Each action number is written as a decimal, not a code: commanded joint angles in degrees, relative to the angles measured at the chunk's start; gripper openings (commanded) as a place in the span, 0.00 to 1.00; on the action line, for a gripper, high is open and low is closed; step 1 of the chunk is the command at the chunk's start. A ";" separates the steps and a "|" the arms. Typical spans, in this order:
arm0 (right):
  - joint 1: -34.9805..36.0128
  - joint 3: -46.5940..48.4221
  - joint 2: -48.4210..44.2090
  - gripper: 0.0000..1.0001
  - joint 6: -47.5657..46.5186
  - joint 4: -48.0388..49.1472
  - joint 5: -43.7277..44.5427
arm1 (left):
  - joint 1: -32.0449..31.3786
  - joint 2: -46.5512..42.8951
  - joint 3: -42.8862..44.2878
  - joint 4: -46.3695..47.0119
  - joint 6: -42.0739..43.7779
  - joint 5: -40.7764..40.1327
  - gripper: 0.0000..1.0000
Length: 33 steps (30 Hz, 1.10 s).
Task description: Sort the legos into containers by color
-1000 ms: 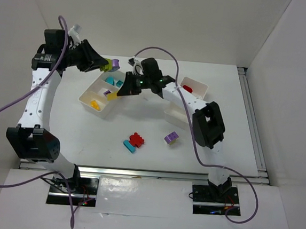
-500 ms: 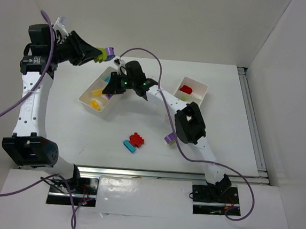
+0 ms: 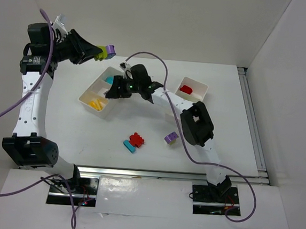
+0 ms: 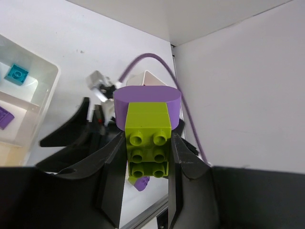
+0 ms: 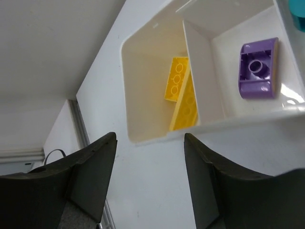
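White table (image 3: pixel 232 127): left gripper (image 4: pixel 147 143) raised, clamping lime-purple cluster (image 4: pixel 147 117); right gripper (image 5: pixel 148 138) spread over tray (image 5: pixel 204 95).

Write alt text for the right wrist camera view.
The right gripper, open and empty, hangs over a white divided tray. Yellow bricks lie in one compartment, and a purple curved brick lies underside up in the next.

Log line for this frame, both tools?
left tool: shut on lime-purple cluster, raised | right tool: open, above purple brick in tray | loose: red-cyan cluster
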 commanded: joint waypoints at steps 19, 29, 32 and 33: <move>-19.75 -25.01 -41.41 0.77 -8.49 -14.75 -1.84 | -9.80 13.02 1.61 0.72 7.19 14.23 0.00; -25.91 -26.59 -41.42 0.77 -7.82 -19.61 -5.00 | -14.90 16.30 3.57 -8.63 18.96 12.62 0.00; -28.72 -27.89 -40.10 0.79 -3.07 -15.84 -13.86 | -16.04 14.01 0.66 -1.18 22.23 15.62 0.00; -29.42 -29.03 -40.09 0.79 1.03 -13.39 -16.76 | -16.04 12.69 -0.13 0.51 23.89 15.62 0.00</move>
